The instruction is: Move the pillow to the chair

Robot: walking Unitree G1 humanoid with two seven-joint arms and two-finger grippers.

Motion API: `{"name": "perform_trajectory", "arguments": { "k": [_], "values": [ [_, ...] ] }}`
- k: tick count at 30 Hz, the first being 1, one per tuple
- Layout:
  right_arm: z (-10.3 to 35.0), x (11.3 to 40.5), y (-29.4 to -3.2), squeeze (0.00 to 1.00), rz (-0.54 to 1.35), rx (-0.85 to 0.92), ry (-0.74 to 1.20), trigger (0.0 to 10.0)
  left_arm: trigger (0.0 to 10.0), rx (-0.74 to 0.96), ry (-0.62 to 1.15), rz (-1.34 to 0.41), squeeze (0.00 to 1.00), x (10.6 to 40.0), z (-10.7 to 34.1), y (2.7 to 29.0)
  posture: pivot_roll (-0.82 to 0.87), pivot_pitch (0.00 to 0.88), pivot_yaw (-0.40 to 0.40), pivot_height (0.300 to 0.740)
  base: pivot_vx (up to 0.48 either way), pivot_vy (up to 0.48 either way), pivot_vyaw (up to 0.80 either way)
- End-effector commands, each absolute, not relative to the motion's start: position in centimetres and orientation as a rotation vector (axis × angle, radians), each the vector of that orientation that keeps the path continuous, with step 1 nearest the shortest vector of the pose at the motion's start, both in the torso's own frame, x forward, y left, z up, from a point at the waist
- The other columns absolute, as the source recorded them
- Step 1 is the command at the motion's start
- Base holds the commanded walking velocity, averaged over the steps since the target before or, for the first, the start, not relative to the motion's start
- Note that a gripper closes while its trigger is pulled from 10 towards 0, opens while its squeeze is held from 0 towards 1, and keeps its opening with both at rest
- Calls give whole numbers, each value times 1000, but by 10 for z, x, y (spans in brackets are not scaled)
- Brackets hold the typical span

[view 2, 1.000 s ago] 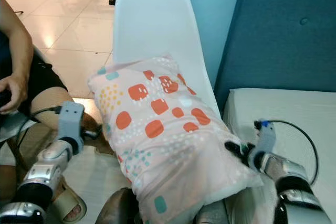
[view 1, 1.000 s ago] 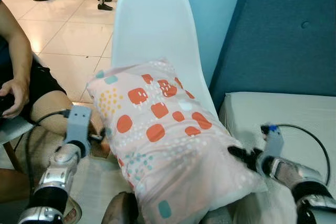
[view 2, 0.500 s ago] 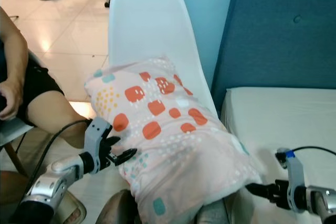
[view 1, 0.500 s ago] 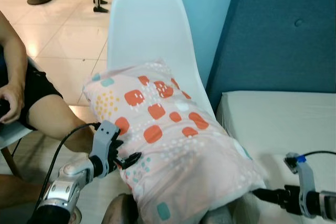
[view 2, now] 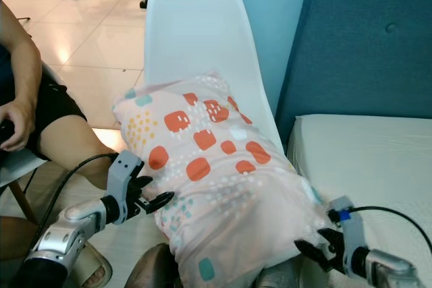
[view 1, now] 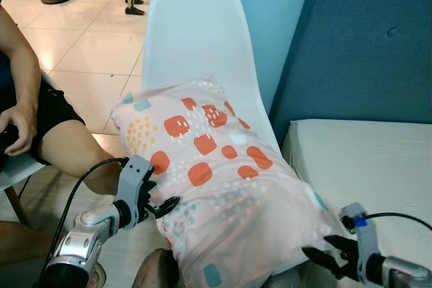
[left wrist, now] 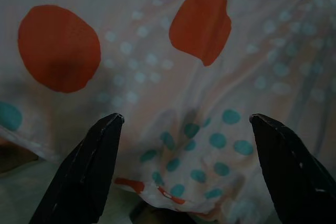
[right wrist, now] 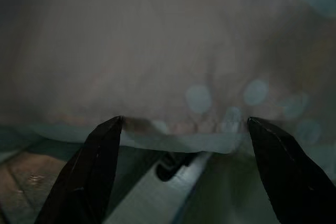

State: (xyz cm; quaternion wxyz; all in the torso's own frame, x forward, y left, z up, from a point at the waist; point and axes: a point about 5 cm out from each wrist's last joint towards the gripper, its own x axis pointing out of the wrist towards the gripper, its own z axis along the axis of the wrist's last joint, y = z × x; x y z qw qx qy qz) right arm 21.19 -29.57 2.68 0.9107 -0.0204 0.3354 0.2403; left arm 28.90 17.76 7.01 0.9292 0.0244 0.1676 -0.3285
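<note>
Pillow [view 1: 216, 180]: pink, printed with orange patches and teal dots; laid lengthwise on the chair seat, its far end propped against the lower backrest, its near end projecting past the front edge of the seat.
Chair [view 1: 196, 38]: white moulded shell; set between the seated person and the blue upholstered panel.
Left gripper [view 1: 164, 205]: positioned just beside the pillow's left flank, low down; fingers [left wrist: 86, 169] seen spread apart in the left wrist view, nothing held between them, patterned fabric close in front of the tips.
Right gripper [view 1: 322, 257]: placed at the pillow's near right corner, by the mattress edge; fingers [right wrist: 97, 166] seen parted in the right wrist view, nothing clamped, the pillow's hem lying just beyond the tips. Contact with the fabric cannot be told.
Cables [view 1: 77, 190]: black; one is looped from the left wrist, another from the right wrist over the mattress.
Mattress [view 1: 378, 160]: pale, on the right, beside the chair.
Upholstered panel [view 1: 371, 38]: dark blue, with one button, standing behind the mattress.
Person [view 1: 40, 119]: seated on the left; a forearm, a hand and a bare knee are seen.
Floor [view 1: 88, 38]: pale glossy tiles.
</note>
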Motion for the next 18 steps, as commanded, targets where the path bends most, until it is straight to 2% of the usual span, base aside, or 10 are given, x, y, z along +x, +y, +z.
{"name": "perform_trajectory", "arguments": {
  "k": [1, 6, 7, 9, 10, 18],
  "values": [
    [18, 206, -290, 0, 507, -68, 694, 10000, 10000, 62, 379, -669, 0, 284, 64, 180, -21, 167, -6, 615, 0, 0, 0],
    [10, 207, -282, 0, 477, -99, 658, 10000, 10000, 67, 380, -666, 0, 284, 64, 180, -20, 167, -5, 615, 0, 0, 0],
    [9, 209, -282, 0, 454, -94, 650, 3333, 10000, 69, 381, -663, 0, 284, 64, 180, -20, 167, -5, 615, 0, 0, 0],
    [9, 210, -282, 0, 439, -92, 646, 3333, 10000, 70, 382, -662, 0, 284, 64, 180, -20, 167, -5, 615, 0, 0, 0],
    [9, 211, -282, 0, 430, -87, 644, 0, 10000, 71, 381, -660, 0, 284, 64, 180, -20, 166, -4, 615, 0, 0, 0],
    [10, 222, -285, 0, 361, -161, 625, 0, 10000, 85, 381, -632, 0, 286, 64, 182, -17, 158, -6, 615, 0, 0, 0]
  ]
}}
